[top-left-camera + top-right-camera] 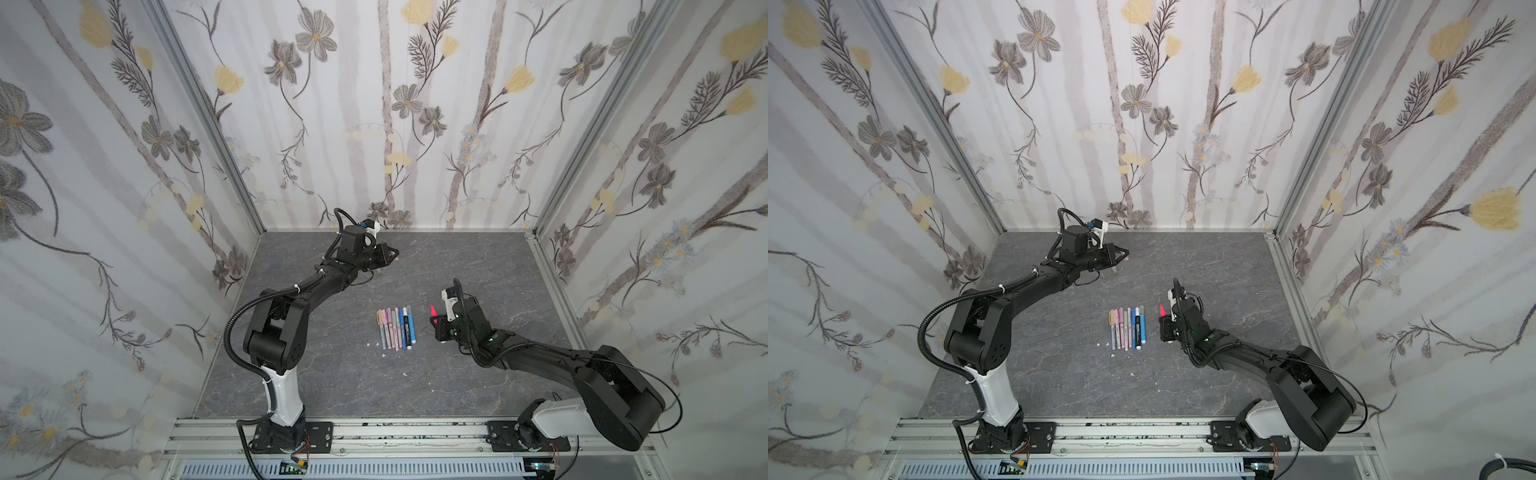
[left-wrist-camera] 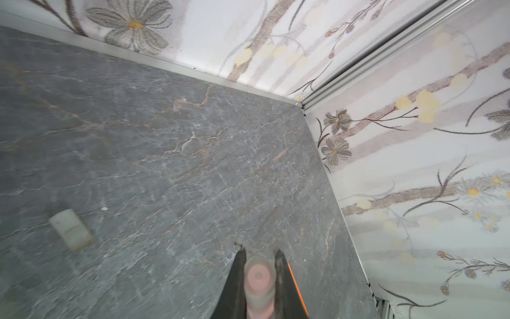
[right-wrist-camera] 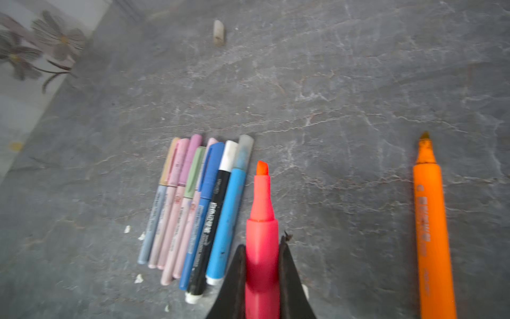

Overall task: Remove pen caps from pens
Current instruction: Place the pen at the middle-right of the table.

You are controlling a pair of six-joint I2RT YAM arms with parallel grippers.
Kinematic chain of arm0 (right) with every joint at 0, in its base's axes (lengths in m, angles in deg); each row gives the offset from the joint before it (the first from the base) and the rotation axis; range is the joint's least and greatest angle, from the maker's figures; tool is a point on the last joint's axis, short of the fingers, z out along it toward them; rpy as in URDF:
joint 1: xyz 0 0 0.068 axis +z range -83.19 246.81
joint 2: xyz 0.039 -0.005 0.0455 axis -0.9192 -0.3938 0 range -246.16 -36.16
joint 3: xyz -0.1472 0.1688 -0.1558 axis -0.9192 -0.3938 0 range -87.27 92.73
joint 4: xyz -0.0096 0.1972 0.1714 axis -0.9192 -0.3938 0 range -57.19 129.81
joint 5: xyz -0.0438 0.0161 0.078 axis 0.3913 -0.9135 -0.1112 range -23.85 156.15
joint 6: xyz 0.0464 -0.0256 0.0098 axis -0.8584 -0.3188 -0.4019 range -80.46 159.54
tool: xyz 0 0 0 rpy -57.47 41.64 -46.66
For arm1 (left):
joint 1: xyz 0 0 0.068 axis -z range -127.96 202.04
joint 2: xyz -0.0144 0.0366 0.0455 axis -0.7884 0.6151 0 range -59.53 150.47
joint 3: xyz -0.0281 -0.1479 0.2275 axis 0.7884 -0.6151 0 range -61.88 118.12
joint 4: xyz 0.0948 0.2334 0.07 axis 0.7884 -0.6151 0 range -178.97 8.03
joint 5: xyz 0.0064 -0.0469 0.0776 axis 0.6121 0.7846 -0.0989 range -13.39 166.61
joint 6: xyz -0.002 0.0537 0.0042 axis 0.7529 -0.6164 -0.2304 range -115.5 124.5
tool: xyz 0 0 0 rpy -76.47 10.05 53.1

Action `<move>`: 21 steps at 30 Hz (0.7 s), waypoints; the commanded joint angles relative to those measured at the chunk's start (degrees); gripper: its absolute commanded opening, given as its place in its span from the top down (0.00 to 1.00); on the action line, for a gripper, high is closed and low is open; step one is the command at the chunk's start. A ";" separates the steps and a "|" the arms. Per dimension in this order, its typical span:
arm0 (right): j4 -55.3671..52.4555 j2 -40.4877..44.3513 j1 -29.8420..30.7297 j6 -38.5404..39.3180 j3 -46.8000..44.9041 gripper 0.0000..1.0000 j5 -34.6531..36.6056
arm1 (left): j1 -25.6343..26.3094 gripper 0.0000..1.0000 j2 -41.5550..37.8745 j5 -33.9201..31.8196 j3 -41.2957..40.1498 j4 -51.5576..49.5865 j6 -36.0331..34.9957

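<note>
**Item 1. Red pen** [image 3: 262,237]. Uncapped, chisel tip bare. In both top views it stands just right of frame centre [image 1: 433,311], tip pointing towards the top of the frame, above the table. Held at the barrel by the right gripper [image 3: 263,243], whose jaws are clamped on either side of it.

**Item 2. Pink cap** [image 2: 259,276]. Short, stubby and translucent, seen end-on and blurred. Pinched between the closed jaws of the left gripper [image 2: 260,250]. In a top view that gripper [image 1: 395,252] is above frame centre, near the back wall and well apart from the red pen.

**Item 3. Row of capped pens** [image 1: 397,328]. Eight, as far as the right wrist view [image 3: 193,207] shows. They lie side by side and touching at frame centre in both top views [image 1: 1128,327], near the red pen and to its left. Caps, in order: tan, pink, purple, green, pink, blue, white, clear grey. All caps are on.

**Item 4. Orange pen** [image 3: 432,221]. Uncapped, lying flat on the table. Seen in the right wrist view only, on the far side of the red pen from the row.

**Item 5. Loose pale cap** [image 2: 71,229]. Lies on the table by itself, beyond the row's cap ends [image 3: 218,32].

**Item 6. White specks** [image 3: 127,228]. A few lie beside the row's barrel ends.

**Setting.** Grey veined table [image 1: 457,257], enclosed by floral walls [image 1: 374,104].
</note>
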 commanded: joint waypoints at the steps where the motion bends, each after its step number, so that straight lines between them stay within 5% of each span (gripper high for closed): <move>1: -6.57 -2.86 -1.39 2.02 2.47 1.00 5.36 | -2.48 1.00 -2.27 -1.86 -4.40 -1.30 -2.67; 21: -14.96 -20.14 -2.84 6.69 16.75 0.97 15.33 | -8.03 1.00 -3.93 -0.05 -15.46 2.54 -3.54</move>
